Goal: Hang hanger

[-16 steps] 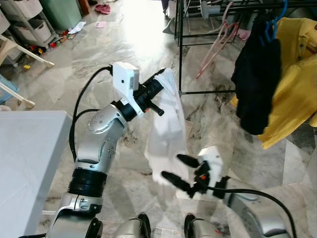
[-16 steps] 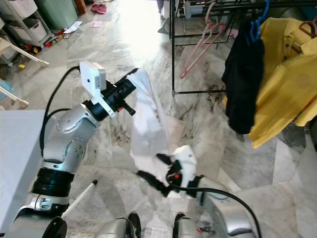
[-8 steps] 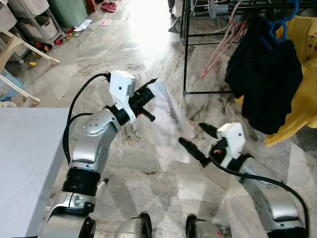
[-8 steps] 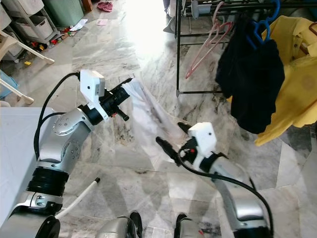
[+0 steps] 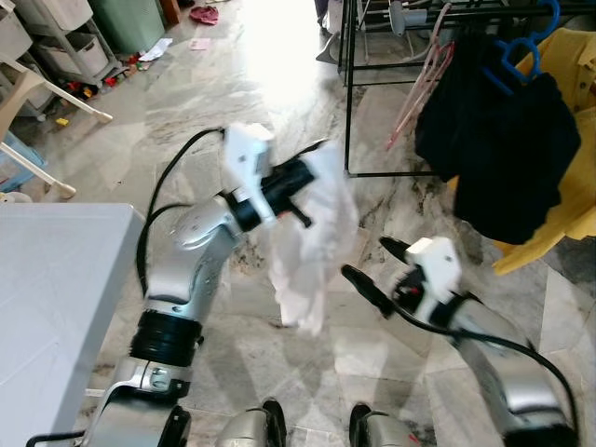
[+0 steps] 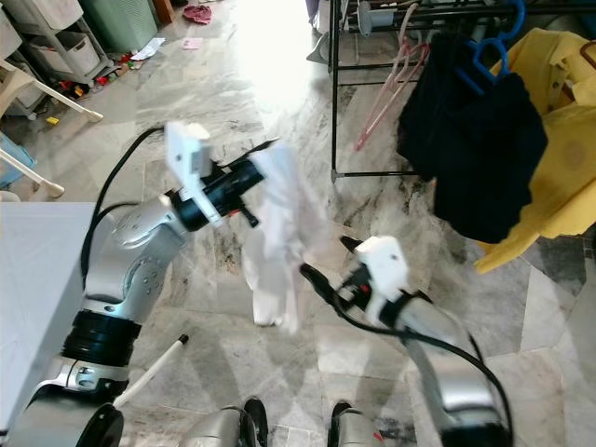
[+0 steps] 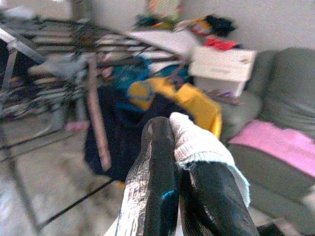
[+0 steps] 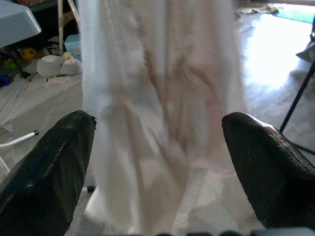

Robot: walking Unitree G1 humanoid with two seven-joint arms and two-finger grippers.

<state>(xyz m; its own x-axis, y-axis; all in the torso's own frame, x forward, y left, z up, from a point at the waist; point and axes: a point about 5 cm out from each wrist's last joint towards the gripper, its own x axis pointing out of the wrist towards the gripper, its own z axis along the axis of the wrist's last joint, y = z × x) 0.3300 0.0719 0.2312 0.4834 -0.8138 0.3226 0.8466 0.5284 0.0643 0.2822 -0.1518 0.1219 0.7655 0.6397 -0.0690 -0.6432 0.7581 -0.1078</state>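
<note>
L gripper [image 5: 312, 191] is raised mid-frame over the marble floor [image 5: 233, 84], fingers pinched tight on the top edge of a white cloth [image 5: 307, 242]. Cloth hangs loose below it, bunched and blurred. In L wrist view the two black fingers [image 7: 157, 167] are pressed together w/ a fold of white fabric squeezed between them.

R gripper [image 5: 372, 270] sits lower and to the robot's right, just beside the hanging cloth, fingers spread wide. R wrist view: both fingertips [image 8: 49, 157] far apart, cloth dangling in front betw. them, not clamped; can't tell if it touches either pad.

Drying rack [image 5: 346, 93], black metal frame, stands beyond, upper right. On it: a black garment [image 5: 503, 158] on a blue hanger [image 5: 521, 56], a yellow garment [image 5: 568, 186] just behind/right of it, and empty pink hangers [image 5: 419, 84] hanging near the rack's upright post. No hanger visible in the white cloth itself – can't tell if one's inside.

Grey-white table [image 5: 47, 298] corner at robot's left, beside L arm. Storage drawers [image 5: 65, 47] and scattered small items on floor far upper left.
</note>
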